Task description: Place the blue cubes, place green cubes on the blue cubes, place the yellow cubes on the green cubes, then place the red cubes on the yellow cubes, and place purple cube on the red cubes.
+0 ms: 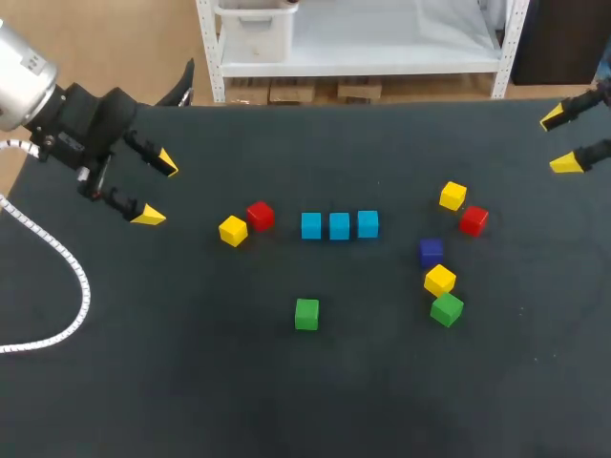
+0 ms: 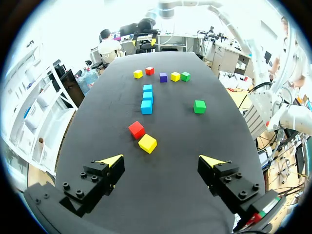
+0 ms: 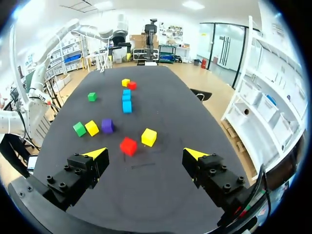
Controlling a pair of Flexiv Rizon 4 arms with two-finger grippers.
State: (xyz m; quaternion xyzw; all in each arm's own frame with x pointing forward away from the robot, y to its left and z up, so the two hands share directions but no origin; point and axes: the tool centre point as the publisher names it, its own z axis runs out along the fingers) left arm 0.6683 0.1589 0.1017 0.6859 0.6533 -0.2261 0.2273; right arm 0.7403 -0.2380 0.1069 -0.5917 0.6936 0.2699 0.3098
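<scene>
Three blue cubes [image 1: 339, 225] sit in a row on the bench [image 1: 191, 401]. The left pincer [image 1: 156, 189] and right pincer [image 1: 563, 140] hang spread and empty. One green cube [image 1: 446, 309] touches a yellow cube [image 1: 439, 280], so grabbing it may knock the yellow one away.

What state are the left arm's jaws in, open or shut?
Open: the left jaws' yellow tips stand wide apart with nothing between them.

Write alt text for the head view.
Three blue cubes sit in a row mid-table, nothing stacked on them. A yellow cube and red cube lie to their left, a green cube nearer, five mixed cubes to the right. Left claw and right claw hang open, empty.
</scene>
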